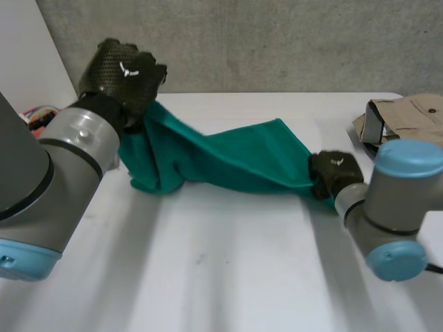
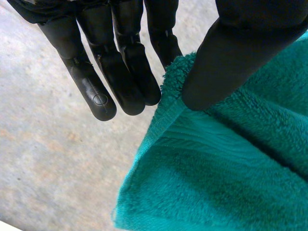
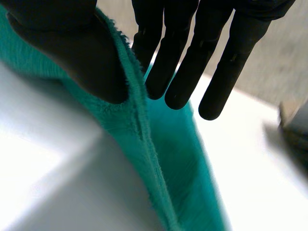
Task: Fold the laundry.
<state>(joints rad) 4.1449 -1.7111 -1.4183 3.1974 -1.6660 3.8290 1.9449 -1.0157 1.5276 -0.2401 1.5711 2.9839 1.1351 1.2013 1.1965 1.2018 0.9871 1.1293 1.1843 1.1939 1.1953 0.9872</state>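
Note:
A teal towel [image 1: 228, 162] stretches across the white table [image 1: 221, 277] between my two hands. My left hand [image 1: 128, 76] is raised at the towel's left end, and the cloth hangs down from it in folds. In the left wrist view the thumb [image 2: 231, 57] presses the towel's [image 2: 216, 168] edge against the fingers [image 2: 130, 72]. My right hand [image 1: 334, 173] is low at the towel's right end. In the right wrist view its thumb [image 3: 72, 53] pinches the hem of the towel [image 3: 178, 163] against the fingers [image 3: 183, 62].
A brown cardboard box sits at the table's back right corner. Some coloured items [image 1: 38, 116] sit off the table's left edge. A grey wall runs behind the table.

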